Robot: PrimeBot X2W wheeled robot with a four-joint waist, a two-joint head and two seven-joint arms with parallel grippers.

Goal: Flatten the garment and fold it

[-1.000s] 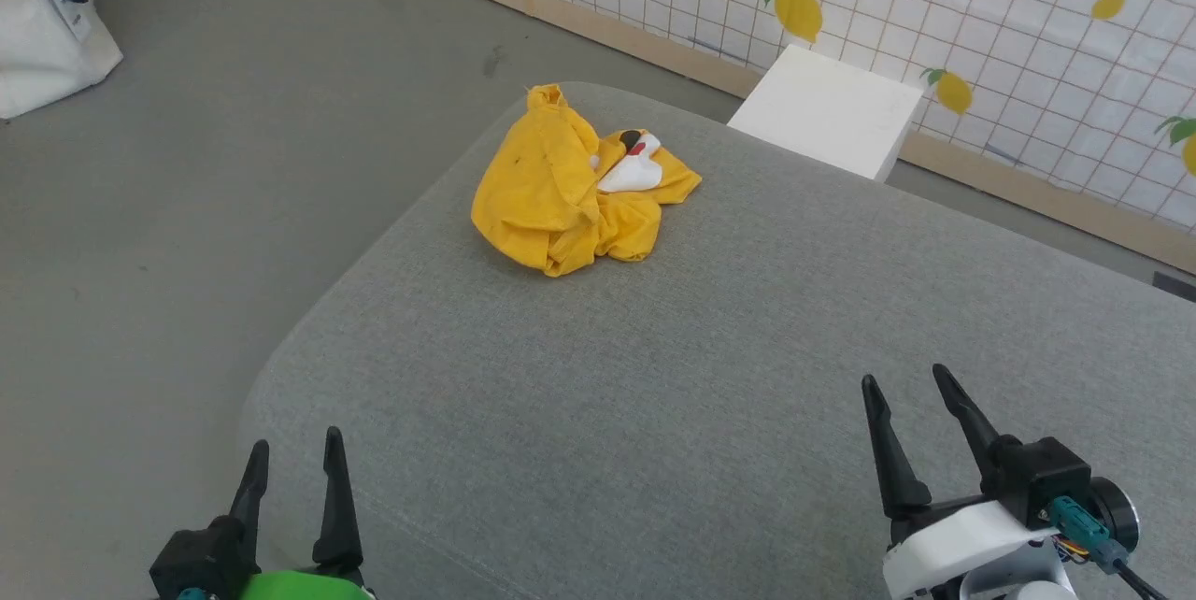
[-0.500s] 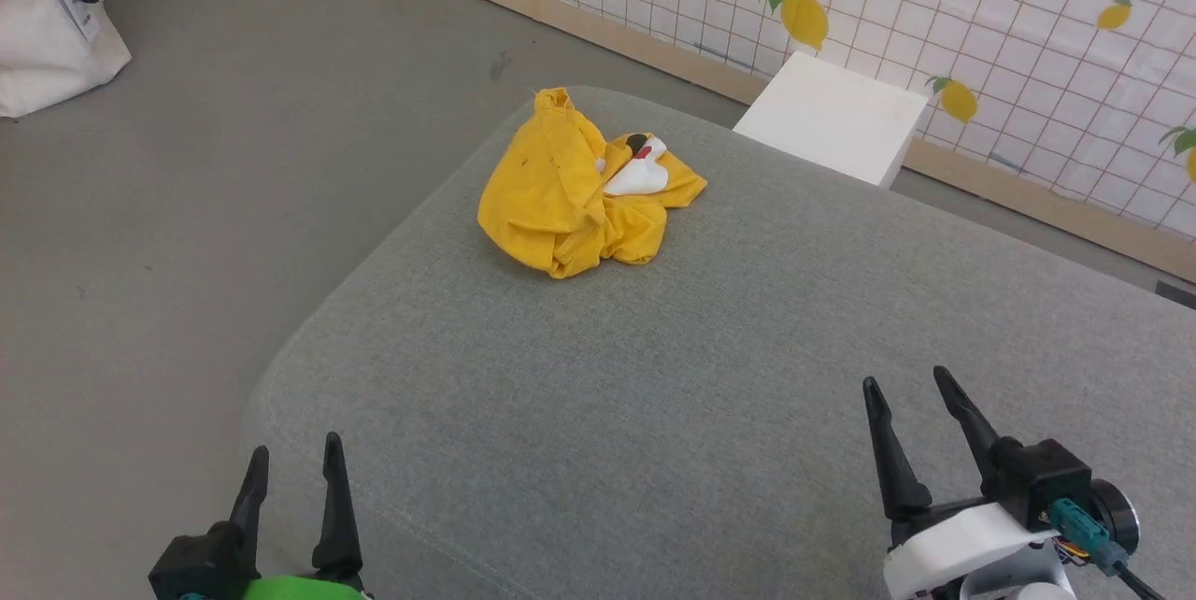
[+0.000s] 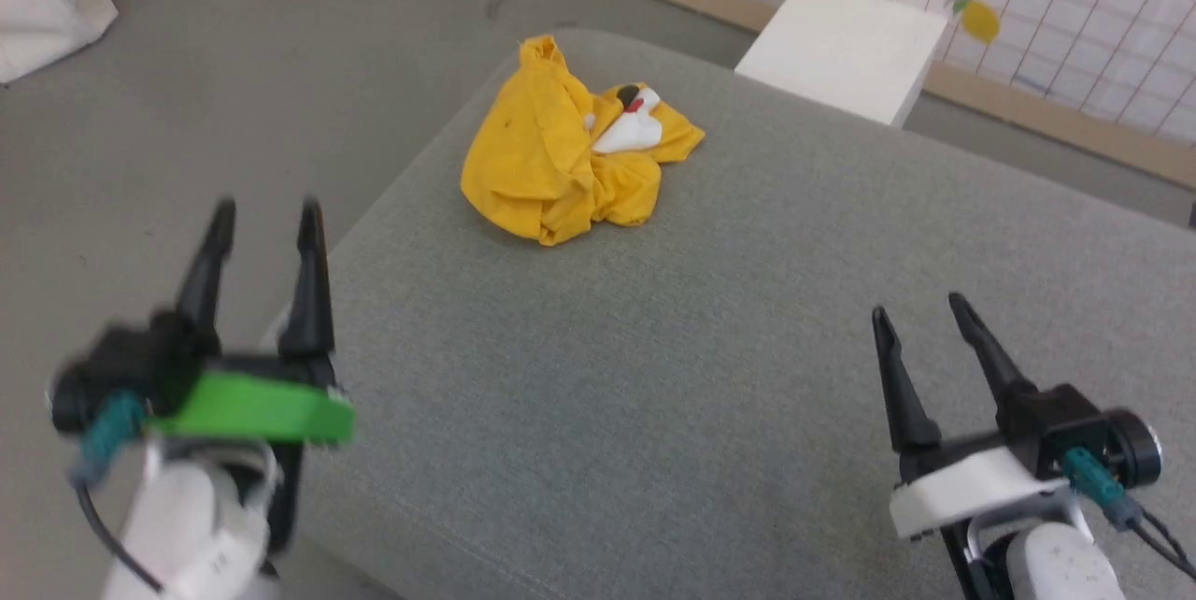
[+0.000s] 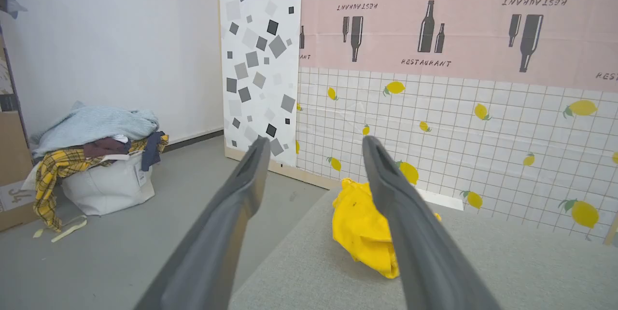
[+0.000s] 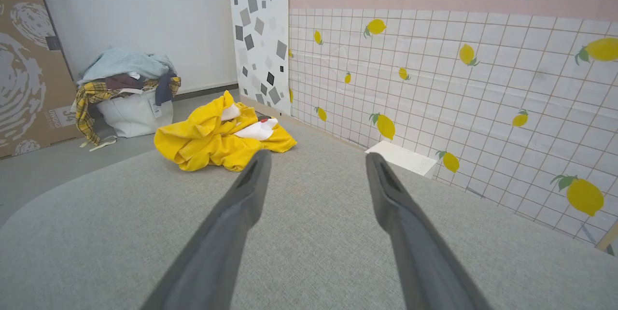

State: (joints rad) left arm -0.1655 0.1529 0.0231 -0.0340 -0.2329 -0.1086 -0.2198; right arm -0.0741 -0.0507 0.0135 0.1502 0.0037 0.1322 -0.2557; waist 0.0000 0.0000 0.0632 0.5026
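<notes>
While one crumpled garment [image 3: 542,161] lies on the grey cushion [image 3: 701,376], the left gripper [image 3: 267,205] and right gripper [image 3: 917,304] hover well apart from it, both jaws spread and empty.

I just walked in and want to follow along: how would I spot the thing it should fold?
Start from the big grey padded surface before the robot. Near its far left corner lies a crumpled T-shirt. It is bright yellow with a white and red print patch showing, unlike the plain white box beyond it.

left gripper [image 3: 265,212] had dark tapered fingers [image 3: 306,292], green plate [image 3: 248,408], teal connector [image 3: 107,422], white forearm [image 3: 182,525]; right gripper [image 3: 917,306] matched, with white plate [image 3: 962,483].
</notes>
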